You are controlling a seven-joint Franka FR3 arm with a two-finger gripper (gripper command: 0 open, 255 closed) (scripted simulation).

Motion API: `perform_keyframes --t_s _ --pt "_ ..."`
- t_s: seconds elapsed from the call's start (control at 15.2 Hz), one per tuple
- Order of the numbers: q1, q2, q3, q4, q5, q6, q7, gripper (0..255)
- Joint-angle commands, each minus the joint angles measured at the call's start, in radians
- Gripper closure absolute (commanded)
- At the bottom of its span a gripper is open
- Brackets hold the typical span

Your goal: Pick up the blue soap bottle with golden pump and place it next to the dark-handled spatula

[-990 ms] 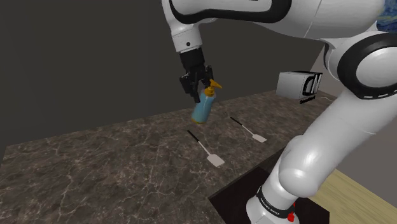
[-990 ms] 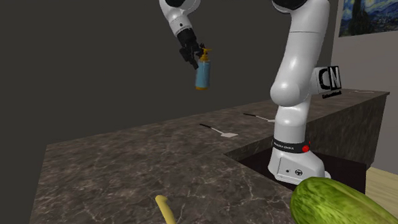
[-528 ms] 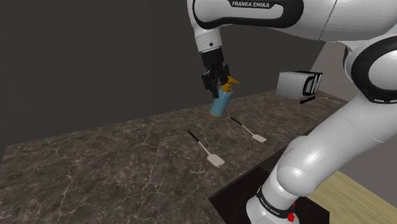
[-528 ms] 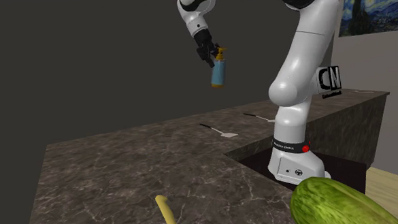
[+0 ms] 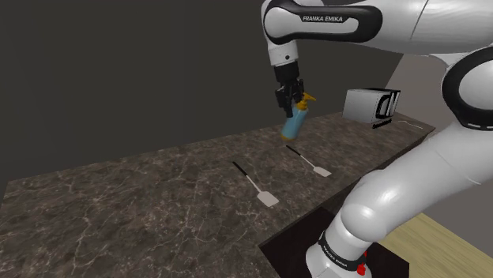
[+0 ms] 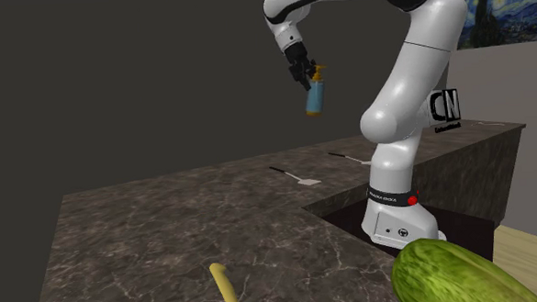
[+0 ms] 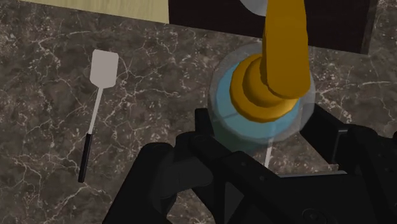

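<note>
The blue soap bottle (image 5: 295, 123) with its golden pump (image 5: 306, 99) hangs tilted in the air, and my gripper (image 5: 289, 103) is shut on its neck. It hovers above the dark stone counter (image 5: 142, 205), over the handle end of the farther dark-handled spatula (image 5: 310, 162). A second dark-handled spatula (image 5: 257, 185) lies toward the shoulder view's left of it. In the wrist view the bottle (image 7: 259, 108) sits clasped between my gripper's (image 7: 264, 130) black fingers, and one spatula (image 7: 97, 108) lies off to the side. From the second exterior view the bottle (image 6: 314, 99) hangs high under my gripper (image 6: 305, 78).
A white box (image 5: 371, 104) with black letters stands at the counter's far end. A yellow-handled utensil (image 6: 226, 288) and a big green vegetable (image 6: 450, 277) lie near the second exterior camera. My stand (image 6: 400, 225) sits in a dark recess beside the counter.
My arm has carried the bottle toward the shoulder view's right, from above the nearer spatula to above the farther one. The grip is unchanged.
</note>
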Motion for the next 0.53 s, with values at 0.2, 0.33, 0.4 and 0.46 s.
perform_keyframes --t_s 0.2,0.33,0.4,0.46 --pt "-0.049 0.001 -0.085 -0.005 -0.081 0.037 -0.129 255" --pt "-0.068 0.007 -0.118 -0.001 -0.110 0.053 -0.178 255" --pt "-0.078 0.011 -0.134 0.003 -0.124 0.062 -0.202 255" --pt "-0.087 0.017 -0.151 0.008 -0.138 0.071 -0.226 255"
